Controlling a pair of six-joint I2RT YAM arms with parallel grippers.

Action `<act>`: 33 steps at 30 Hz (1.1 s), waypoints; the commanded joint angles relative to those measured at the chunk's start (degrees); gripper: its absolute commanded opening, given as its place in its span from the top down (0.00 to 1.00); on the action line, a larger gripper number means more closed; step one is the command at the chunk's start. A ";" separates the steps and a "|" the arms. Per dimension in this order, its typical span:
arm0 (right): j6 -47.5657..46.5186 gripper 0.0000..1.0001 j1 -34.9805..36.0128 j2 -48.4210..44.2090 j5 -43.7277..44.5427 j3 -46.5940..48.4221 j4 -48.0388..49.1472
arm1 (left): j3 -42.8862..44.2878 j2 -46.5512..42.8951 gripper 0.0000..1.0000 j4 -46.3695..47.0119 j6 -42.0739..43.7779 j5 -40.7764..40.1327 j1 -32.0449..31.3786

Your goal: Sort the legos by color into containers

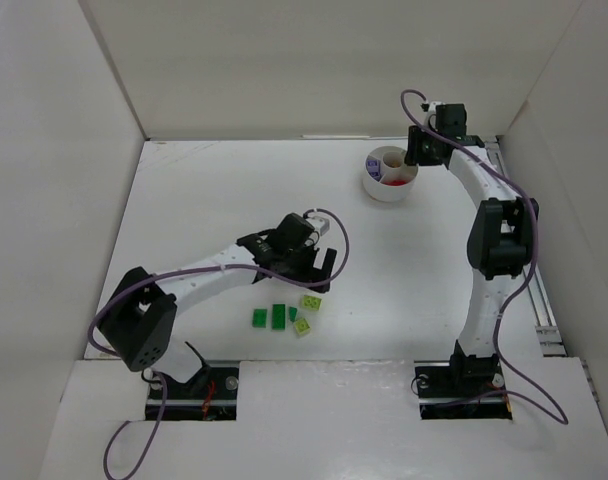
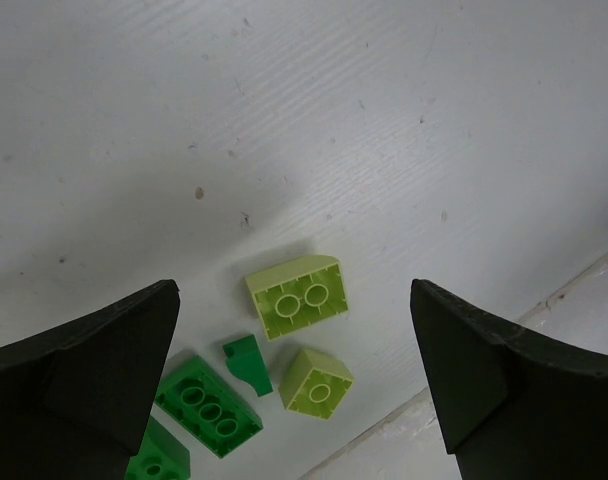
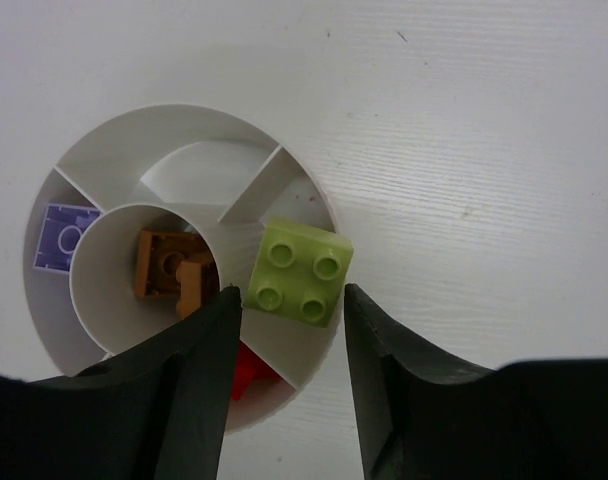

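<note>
Your R gripper (image 3: pixel 289 295) hangs over the white round dish (image 3: pixel 184 125) w/ a lime 2x2 brick (image 3: pixel 302 272), studs up, betw its tips at the rim (can't tell if pinched or loose), orange-brown pcs (image 3: pixel 169 272) in centre cup (image 3: pixel 104 225), lavender plate (image 3: pixel 64 238) and red pc (image 3: pixel 246 375) in wedges, while L gripper (image 2: pixel 294 290) is spread wide above 2 lime bricks (image 2: pixel 297 297) + green pcs (image 2: pixel 207 407) on the table (image 2: pixel 284 100).

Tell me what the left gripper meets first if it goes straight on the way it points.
Probably the bare table top, beyond the larger lime brick. How far off it is I cannot tell.
</note>
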 commanded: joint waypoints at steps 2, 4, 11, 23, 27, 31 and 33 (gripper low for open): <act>0.32 0.45 0.38 -3.77 -0.77 -0.40 1.05 | 1.55 0.78 0.00 -2.27 0.33 -2.53 -2.33; 0.32 0.40 0.38 -4.84 -1.30 -1.55 1.66 | 1.55 0.79 0.00 -2.27 -0.45 -3.32 -2.94; 0.32 0.37 -0.15 -9.93 -2.88 -6.20 2.37 | 1.03 1.31 0.00 -1.66 -1.69 -5.87 -4.53; 2.77 0.37 -1.29 -29.96 -1.74 -25.10 7.47 | 1.03 5.53 0.14 -3.32 -5.46 -11.40 -9.80; 2.78 0.37 -1.29 -34.88 -1.74 -30.90 8.88 | 0.50 7.19 0.27 -3.33 -7.13 -14.13 -9.80; 3.30 0.37 -1.29 -39.90 -1.74 -36.08 9.40 | 1.90 10.00 0.41 -4.29 -7.67 -15.97 -9.80; 3.31 0.37 -1.29 -42.53 -1.74 -37.41 8.88 | 2.43 10.54 0.47 -5.43 -8.46 -16.51 -9.80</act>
